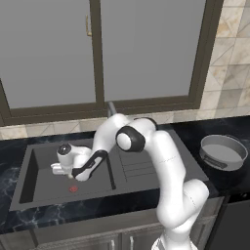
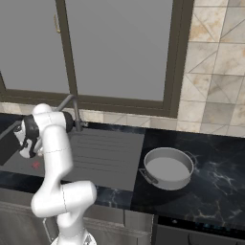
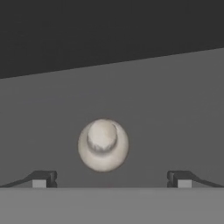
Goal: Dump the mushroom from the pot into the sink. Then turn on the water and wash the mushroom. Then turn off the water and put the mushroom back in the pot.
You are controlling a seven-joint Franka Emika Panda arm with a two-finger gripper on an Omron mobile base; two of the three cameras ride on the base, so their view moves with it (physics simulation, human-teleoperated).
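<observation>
The pale beige mushroom (image 3: 103, 145) lies on the dark grey floor of the sink (image 1: 34, 161), centred just ahead of my gripper (image 3: 111, 179) in the hand view. The two fingertips (image 3: 43, 179) stand wide apart, open, with nothing between them. In the left base view my hand (image 1: 66, 158) hangs low inside the basin, above the red drain mark (image 1: 73, 189). The grey metal pot (image 1: 223, 152) sits upright on the black counter to the right of the sink, also the pot (image 2: 167, 168) in the right base view. The slim faucet (image 2: 72, 107) rises behind the basin.
A ribbed drainboard (image 2: 107, 153) lies between basin and pot. A large window (image 1: 97, 49) and tiled wall (image 2: 215, 72) stand behind the counter. The sink's back wall (image 3: 109, 30) is close ahead of the hand.
</observation>
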